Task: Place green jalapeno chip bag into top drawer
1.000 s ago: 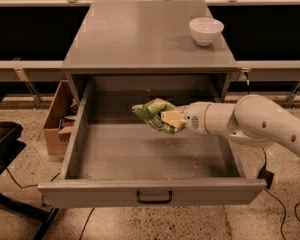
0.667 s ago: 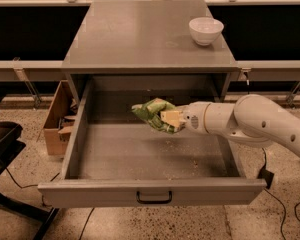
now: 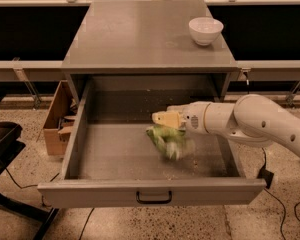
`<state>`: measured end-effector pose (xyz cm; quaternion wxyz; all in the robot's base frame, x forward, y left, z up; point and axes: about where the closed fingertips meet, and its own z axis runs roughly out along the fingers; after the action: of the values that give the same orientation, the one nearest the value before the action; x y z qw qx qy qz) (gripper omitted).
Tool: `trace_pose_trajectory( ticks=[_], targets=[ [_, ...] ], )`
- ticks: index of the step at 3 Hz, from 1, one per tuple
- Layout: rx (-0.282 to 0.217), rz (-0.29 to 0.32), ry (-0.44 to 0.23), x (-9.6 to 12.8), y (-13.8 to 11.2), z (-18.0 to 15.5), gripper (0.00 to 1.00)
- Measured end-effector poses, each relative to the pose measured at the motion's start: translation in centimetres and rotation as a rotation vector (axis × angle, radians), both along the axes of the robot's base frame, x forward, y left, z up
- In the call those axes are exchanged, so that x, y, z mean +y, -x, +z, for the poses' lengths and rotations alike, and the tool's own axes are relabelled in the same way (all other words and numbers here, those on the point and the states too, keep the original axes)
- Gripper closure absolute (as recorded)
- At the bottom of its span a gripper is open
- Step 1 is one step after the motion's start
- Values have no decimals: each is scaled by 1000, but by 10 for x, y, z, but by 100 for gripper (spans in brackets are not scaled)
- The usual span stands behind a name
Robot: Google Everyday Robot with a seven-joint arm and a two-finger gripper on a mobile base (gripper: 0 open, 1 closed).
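Hovering claw (image 3: 160,119) above top drawer (image 3: 90,195), spread unreadable; blurred green jalapeno chip bag (image 3: 167,141) just below.

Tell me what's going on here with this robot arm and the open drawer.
The robot's arm reaches in from the right over the pulled-out top drawer, with its gripper above the drawer floor. The green jalapeno chip bag shows as a blur just under the gripper, inside the drawer's outline; it is loose. A white bowl sits on the cabinet top.
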<state>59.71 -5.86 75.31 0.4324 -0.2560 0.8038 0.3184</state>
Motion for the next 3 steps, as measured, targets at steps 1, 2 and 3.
trace_pose_trajectory(
  ticks=[1,2,3],
  targets=[
    [0,0,0,0,0,0,0],
    [0,0,0,0,0,0,0],
    [-3,68,29,5,-1,13,0]
  ],
)
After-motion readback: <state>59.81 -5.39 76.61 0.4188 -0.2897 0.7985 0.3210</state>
